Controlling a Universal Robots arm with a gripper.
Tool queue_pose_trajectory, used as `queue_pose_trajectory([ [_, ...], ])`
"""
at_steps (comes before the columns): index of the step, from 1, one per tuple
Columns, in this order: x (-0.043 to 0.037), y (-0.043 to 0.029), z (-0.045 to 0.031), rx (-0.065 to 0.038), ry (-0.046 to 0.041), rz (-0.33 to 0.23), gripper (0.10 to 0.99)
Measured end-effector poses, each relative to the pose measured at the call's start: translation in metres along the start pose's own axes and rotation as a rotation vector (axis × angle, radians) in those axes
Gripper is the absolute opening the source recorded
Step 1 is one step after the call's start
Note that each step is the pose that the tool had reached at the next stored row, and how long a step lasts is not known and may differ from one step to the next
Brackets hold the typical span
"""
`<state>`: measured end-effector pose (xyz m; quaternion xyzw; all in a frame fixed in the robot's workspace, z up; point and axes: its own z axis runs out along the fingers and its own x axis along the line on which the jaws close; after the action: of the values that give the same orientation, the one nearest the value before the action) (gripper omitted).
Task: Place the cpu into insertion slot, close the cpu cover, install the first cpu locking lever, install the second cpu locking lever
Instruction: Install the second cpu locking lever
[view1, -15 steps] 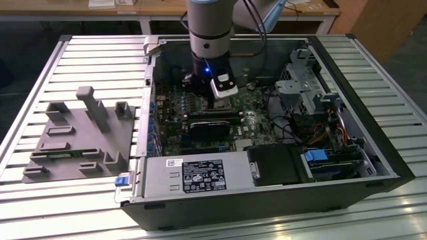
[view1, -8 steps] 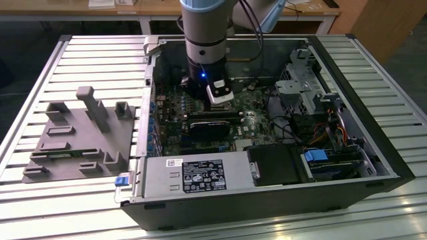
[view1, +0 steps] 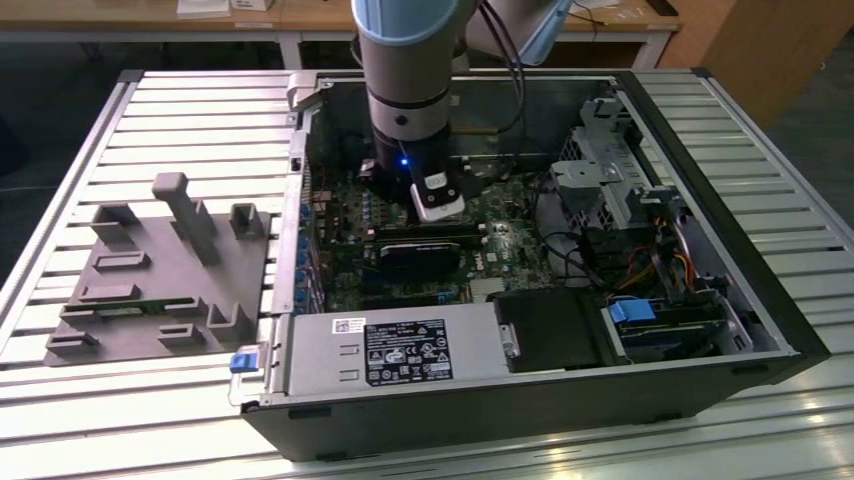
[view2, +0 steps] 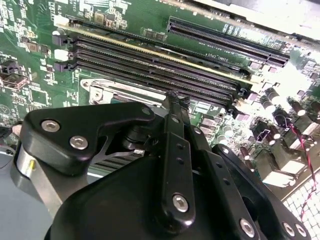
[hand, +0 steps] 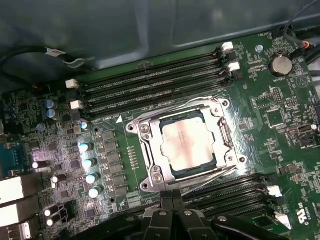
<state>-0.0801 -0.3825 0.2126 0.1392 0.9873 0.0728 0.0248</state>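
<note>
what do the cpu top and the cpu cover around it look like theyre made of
The cpu top looks like bare metal with a matte silver-grey finish; it reflects light softly, without glare. The cpu cover framing it seems to be stamped sheet metal with a shinier silvery finish, judging by its thin edges, bright highlights and screw heads at the corners.

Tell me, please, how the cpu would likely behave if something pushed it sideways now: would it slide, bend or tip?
The cpu would probably not slide: it lies flat in the insertion slot, with the cpu cover framing its edges. Its silver-grey metal top looks rigid, so bending seems unlikely. Being thin and flat, it has little to tip over. The top looks smooth, so the gripper might slip on it.
</note>
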Motion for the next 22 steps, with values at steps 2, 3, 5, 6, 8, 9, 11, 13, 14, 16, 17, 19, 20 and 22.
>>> queue_pose_trajectory([
  [2, 0.0004, -0.0024, 0.0006, -0.017, 0.0039, 0.001, 0.106],
  [3, 0.0006, -0.0038, 0.0011, -0.024, 0.0054, 0.001, 0.106],
  [5, 0.0011, -0.0066, 0.0020, -0.036, 0.0082, 0.001, 0.106],
  [6, 0.0014, -0.0079, 0.0024, -0.042, 0.0095, 0.002, 0.106],
  [8, 0.0026, -0.0098, 0.0036, -0.055, 0.0122, 0.002, 0.106],
  [9, 0.0033, -0.0104, 0.0043, -0.061, 0.0135, 0.002, 0.106],
  [11, 0.0047, -0.0115, 0.0057, -0.071, 0.0161, 0.003, 0.106],
  [13, 0.0061, -0.0126, 0.0075, -0.080, 0.0180, 0.003, 0.106],
  [14, 0.0065, -0.0130, 0.0086, -0.083, 0.0189, 0.003, 0.106],
  [16, 0.0072, -0.0139, 0.0110, -0.089, 0.0201, 0.003, 0.106],
  [17, 0.0074, -0.0142, 0.0124, -0.091, 0.0205, 0.003, 0.106],
  [19, 0.0077, -0.0147, 0.0147, -0.095, 0.0214, 0.003, 0.106],
  [20, 0.0078, -0.0148, 0.0154, -0.097, 0.0218, 0.003, 0.106],
  [22, 0.0079, -0.0149, 0.0160, -0.101, 0.0230, 0.002, 0.106],
])
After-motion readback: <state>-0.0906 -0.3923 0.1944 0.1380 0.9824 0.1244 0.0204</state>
